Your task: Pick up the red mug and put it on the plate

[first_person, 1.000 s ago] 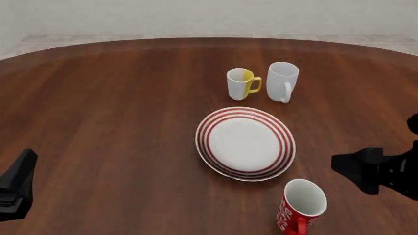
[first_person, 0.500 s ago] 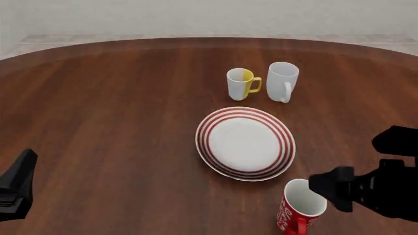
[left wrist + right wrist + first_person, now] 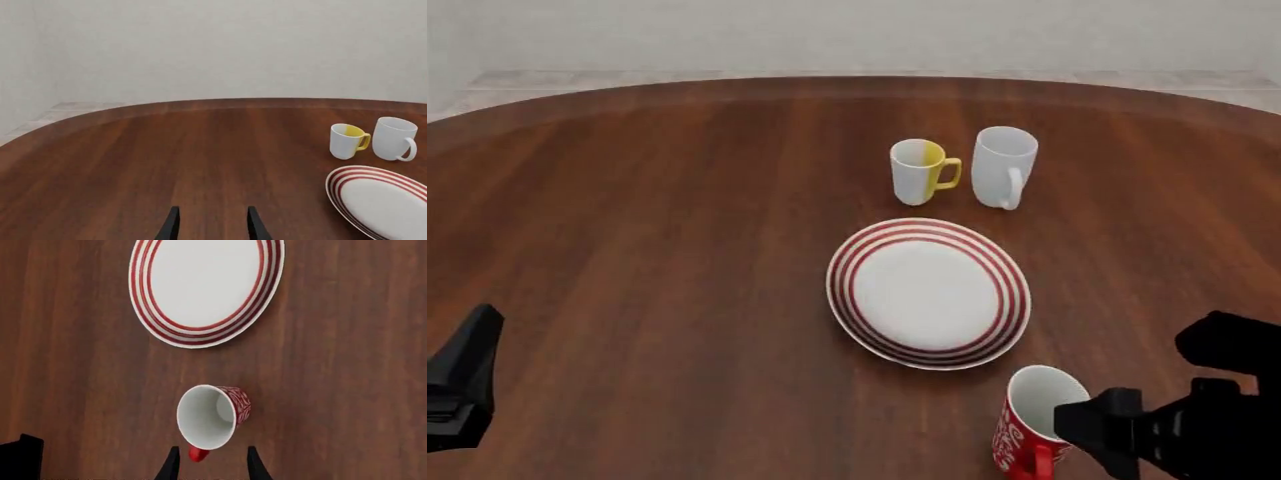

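Polished wood under glazed ceramics and matt black grippers

The table (image 3: 667, 250) looks like dark reddish wood with lengthwise grain and a soft satin sheen. Just ahead of the right gripper (image 3: 208, 462), the red mug (image 3: 212, 415) reads as glossy ceramic, smooth white inside. Beyond it, the plate (image 3: 203, 287) is smooth white glaze with red rings. The white-and-yellow mug (image 3: 918, 170) and the plain white mug (image 3: 1004, 165) look like smooth ceramic too. The left gripper (image 3: 209, 225) has matt black fingers, seemingly plastic.
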`<action>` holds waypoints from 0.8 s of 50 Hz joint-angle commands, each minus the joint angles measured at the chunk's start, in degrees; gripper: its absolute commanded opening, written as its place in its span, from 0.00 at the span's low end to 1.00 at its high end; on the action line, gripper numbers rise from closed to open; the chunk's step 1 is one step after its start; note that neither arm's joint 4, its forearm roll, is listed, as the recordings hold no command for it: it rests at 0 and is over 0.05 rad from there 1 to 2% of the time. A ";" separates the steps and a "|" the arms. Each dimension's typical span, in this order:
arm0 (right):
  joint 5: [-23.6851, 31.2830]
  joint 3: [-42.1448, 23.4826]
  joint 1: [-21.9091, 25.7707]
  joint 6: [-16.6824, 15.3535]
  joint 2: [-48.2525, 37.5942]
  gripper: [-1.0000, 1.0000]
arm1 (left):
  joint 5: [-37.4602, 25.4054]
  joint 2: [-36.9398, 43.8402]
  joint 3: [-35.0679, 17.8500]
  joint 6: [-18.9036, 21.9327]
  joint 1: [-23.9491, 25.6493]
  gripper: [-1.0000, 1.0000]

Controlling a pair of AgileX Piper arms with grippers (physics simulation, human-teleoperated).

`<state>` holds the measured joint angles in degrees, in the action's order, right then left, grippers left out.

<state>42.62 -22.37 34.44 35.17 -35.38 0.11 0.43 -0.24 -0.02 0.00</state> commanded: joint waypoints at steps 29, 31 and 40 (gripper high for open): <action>-14.21 10.11 8.44 12.51 -7.29 1.00 | 0.00 0.00 0.00 0.01 0.00 1.00; -14.89 10.24 8.63 12.78 -7.85 1.00 | 0.00 0.00 0.00 0.00 -0.01 1.00; -19.92 11.99 10.89 15.91 -11.64 1.00 | 0.00 0.01 0.00 0.00 0.00 1.00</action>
<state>27.59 -12.30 43.09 47.91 -43.56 0.11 0.43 -0.24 -0.02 0.00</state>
